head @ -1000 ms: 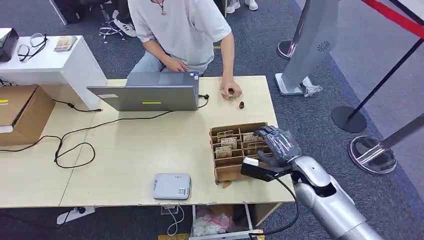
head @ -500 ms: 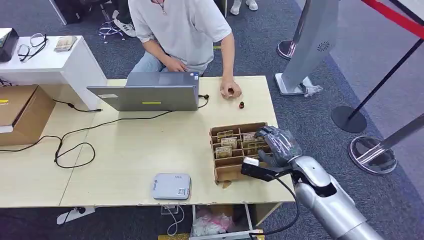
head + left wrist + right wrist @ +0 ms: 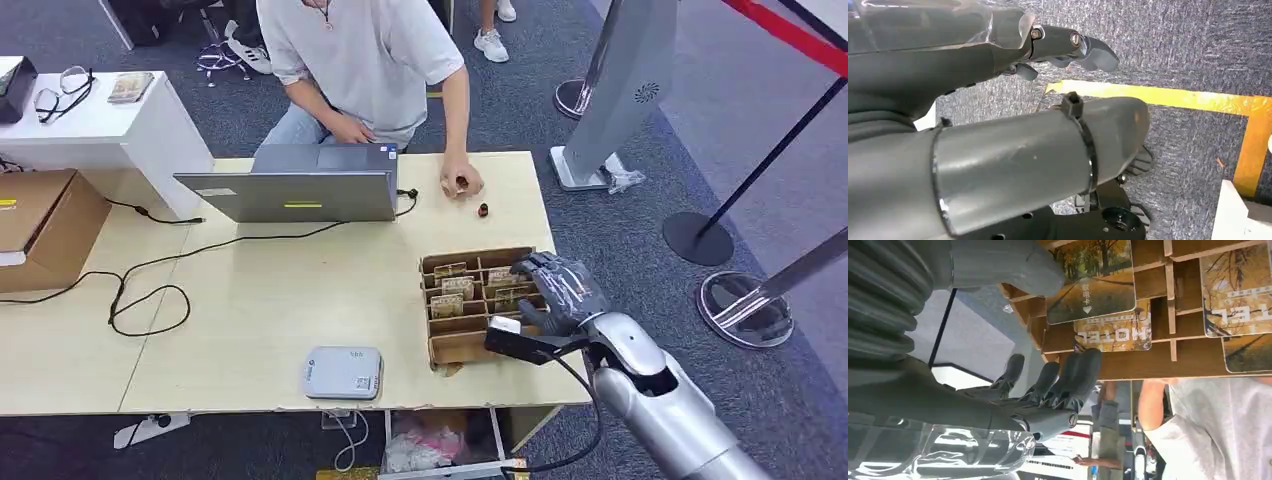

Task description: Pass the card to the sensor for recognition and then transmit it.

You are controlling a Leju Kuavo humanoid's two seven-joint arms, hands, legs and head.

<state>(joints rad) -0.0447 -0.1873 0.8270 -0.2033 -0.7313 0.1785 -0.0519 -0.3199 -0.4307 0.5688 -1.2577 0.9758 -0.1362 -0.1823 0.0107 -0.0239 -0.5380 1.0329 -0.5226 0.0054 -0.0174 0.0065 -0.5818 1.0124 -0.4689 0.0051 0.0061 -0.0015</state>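
as a seated person [image 3: 365, 60] works behind a laptop [image 3: 300, 185] at the desk's far edge, the robot's right hand [image 3: 552, 292] hovers at the right end of a slotted cardboard card rack [image 3: 455, 345] near the desk's [image 3: 250, 310] front right corner. its fingers [image 3: 1068, 377] are spread and hold nothing, the thumb [image 3: 1013, 265] lying beside an upright hotel key card [image 3: 1093, 282] in the nearest slot. that card stands on edge just ahead of the palm, its long axis running up out of the slot, so a pinch from above looks the likely next move. the grey card reader [image 3: 343, 372] waits at the front edge, leftward of the rack. the left hand [image 3: 1068, 45] hangs over carpet with fingers curled loosely, holding nothing, leaving the right far nearer.
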